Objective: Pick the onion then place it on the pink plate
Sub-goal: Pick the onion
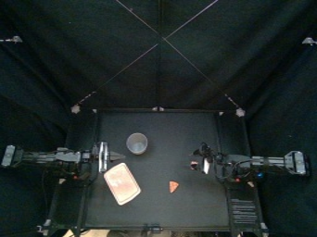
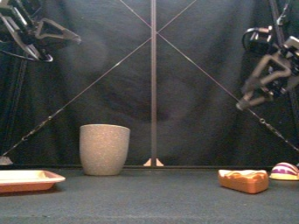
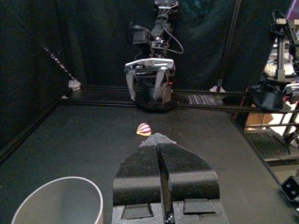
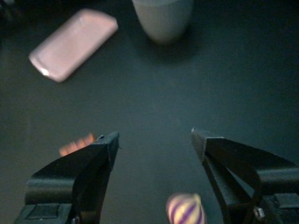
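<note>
So far we have nothing done: the onion [image 4: 184, 210] lies on the table, well apart from the pink plate [image 1: 121, 183], under our wide-spread right gripper [image 4: 155, 136] (left gripper [image 3: 160, 142] pinched together, resting at its side); grasping, carrying and placing are all left

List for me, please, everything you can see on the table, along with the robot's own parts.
Cup: one, grey speckled, left of the table's middle, toward the back.
Tray: one, pink, front left, nothing on it.
Onion: one, purple and white, right side of the table, near the right gripper.
Toy food piece: one, orange, front, right of the middle, between tray and onion.
Table: one, black.
Left gripper: one, black, raised at the left side, shut and empty.
Right gripper: one, black, raised at the right side, open, above the onion.
</note>
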You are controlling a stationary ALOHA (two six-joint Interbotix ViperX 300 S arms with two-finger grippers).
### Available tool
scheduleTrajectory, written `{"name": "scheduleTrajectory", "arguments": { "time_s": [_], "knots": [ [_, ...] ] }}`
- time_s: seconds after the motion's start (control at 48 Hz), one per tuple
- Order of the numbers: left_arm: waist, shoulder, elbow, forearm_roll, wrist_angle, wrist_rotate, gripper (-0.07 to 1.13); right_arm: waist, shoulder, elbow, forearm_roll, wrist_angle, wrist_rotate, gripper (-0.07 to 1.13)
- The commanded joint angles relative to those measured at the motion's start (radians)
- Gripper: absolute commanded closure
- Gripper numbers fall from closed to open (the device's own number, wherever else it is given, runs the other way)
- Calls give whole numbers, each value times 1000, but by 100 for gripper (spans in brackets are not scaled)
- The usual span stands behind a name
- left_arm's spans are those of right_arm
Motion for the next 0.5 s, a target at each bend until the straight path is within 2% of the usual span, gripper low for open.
{"name": "scheduleTrajectory", "arguments": {
  "time_s": [0.021,0.146,0.5],
  "knots": [
    [8,3,-12,-2,-3,3,93,-41,49,-2,15,158,2,6],
    [12,3,-11,-2,-5,3,93,-83,115,-14,17,282,2,6],
    [14,3,5,-2,-5,2,93,-94,256,-34,-23,221,-2,6]
  ]
}}
